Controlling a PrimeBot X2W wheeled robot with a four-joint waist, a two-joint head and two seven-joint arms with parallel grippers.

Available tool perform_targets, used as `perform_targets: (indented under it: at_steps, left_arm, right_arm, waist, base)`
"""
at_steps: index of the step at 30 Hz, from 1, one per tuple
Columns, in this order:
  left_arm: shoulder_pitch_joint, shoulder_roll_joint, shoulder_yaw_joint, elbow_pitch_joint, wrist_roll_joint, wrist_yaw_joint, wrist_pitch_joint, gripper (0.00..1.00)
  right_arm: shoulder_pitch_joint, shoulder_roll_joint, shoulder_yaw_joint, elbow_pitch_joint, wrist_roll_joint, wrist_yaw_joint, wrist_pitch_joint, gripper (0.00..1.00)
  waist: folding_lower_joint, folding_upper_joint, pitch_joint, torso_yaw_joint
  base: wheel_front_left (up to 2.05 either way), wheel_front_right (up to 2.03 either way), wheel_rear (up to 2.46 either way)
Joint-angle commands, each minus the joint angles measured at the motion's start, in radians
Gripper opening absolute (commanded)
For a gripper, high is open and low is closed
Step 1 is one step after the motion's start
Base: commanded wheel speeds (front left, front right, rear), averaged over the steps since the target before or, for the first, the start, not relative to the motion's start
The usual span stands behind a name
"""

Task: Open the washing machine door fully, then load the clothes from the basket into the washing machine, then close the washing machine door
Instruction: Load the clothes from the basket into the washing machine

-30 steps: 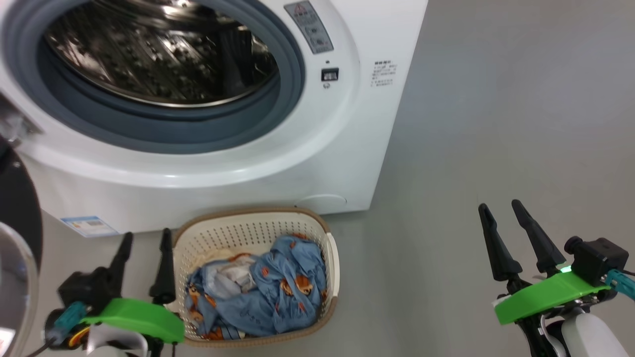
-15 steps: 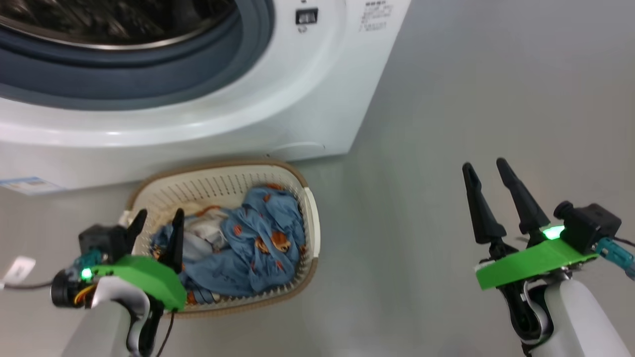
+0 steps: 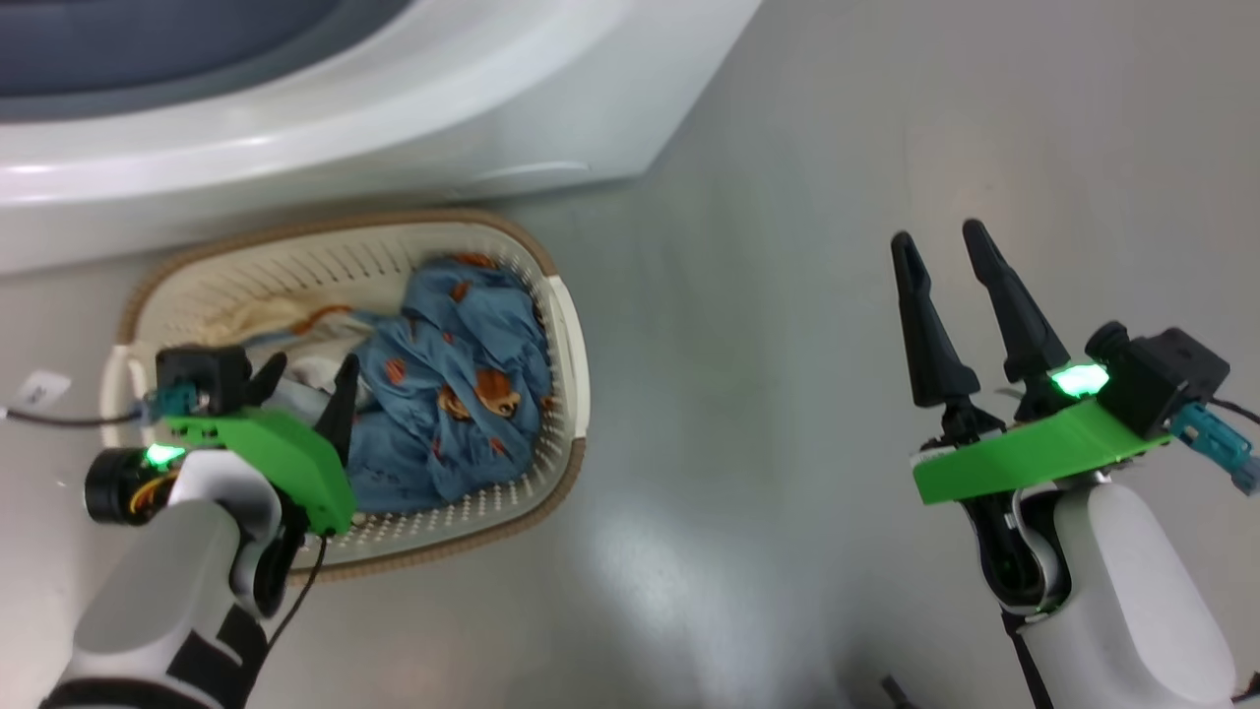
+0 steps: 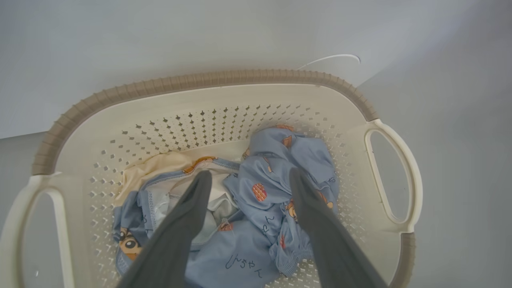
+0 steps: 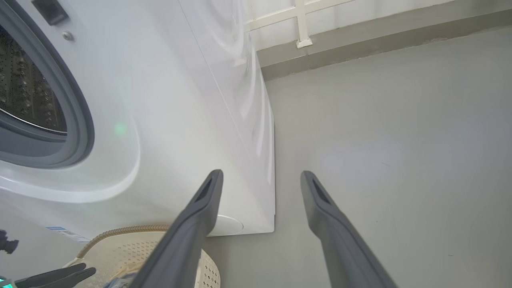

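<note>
Left hand (image 3: 313,362) now above basket (image 3: 325,261) and clothes (image 3: 453,394) — wide, empty — right hand (image 3: 937,236) too, but above the floor; washing machine (image 3: 394,128) behind.

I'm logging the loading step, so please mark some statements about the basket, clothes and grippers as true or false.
1. The left gripper is open over the clothes in the basket. True.
2. The right gripper holds a garment. False: it is open and empty, above the floor.
3. The basket stands on the floor close to the washing machine. True.
4. The basket is empty. False: blue clothes lie in it.
</note>
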Motion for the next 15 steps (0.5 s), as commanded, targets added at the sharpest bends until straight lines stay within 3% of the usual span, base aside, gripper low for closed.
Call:
perform_targets:
  at_steps: [1,15]
  left_arm:
    - [-0.027,0.032,0.001,0.004,-0.014,-0.002,0.009,1.0]
    - [-0.166,0.041,-0.216,0.106,-0.21,-0.002,0.126,1.0]
  right_arm:
    - [-0.004,0.008,0.026,-0.028,-0.003,0.01,-0.012,1.0]
    - [-0.048,0.032,0.037,-0.045,-0.007,0.01,-0.012,1.0]
  waist:
    - [0.0,0.0,0.085,-0.043]
    - [0.0,0.0,0.197,-0.11]
  base:
    - [0.0,0.0,0.0]
    - [0.0,0.0,0.0]
